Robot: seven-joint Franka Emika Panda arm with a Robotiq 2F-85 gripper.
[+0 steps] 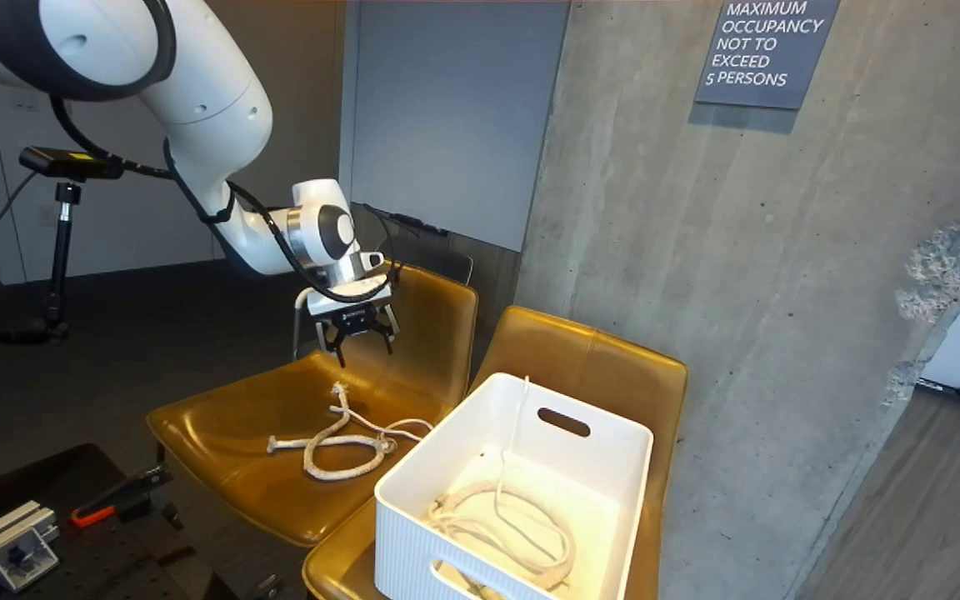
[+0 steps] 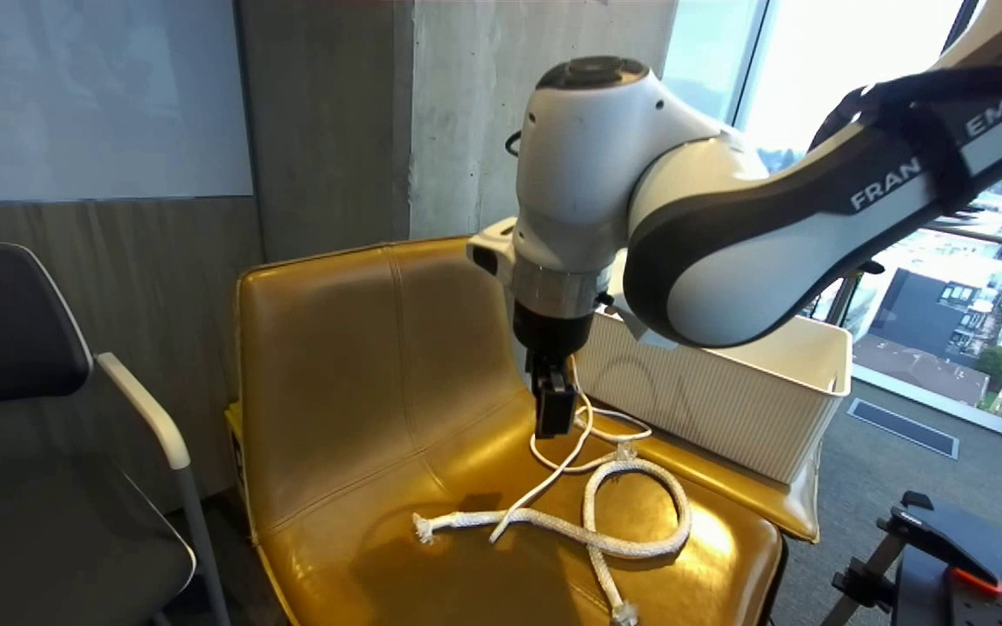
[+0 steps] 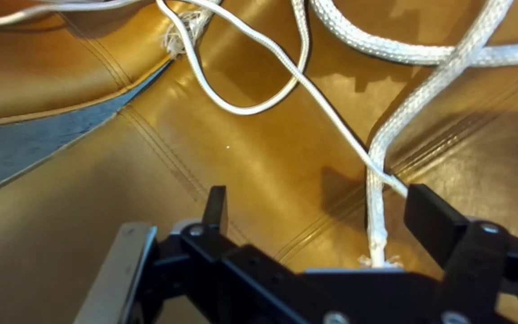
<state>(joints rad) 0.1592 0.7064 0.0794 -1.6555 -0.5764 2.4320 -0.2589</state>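
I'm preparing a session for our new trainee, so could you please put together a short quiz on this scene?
1. True or false: the fingers are closed tight.
2. Fill in the missing word: the white bin stands on a brown (blank).
3. At most how many persons does the wall sign permit?

Key:
1. False: they stand open, and the thick white rope lies below them.
2. Chair.
3. Five.

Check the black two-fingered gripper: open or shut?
Open: in the wrist view, the gripper has its fingers spread, gripping nothing; the thick white rope lies on the brown leather chair.
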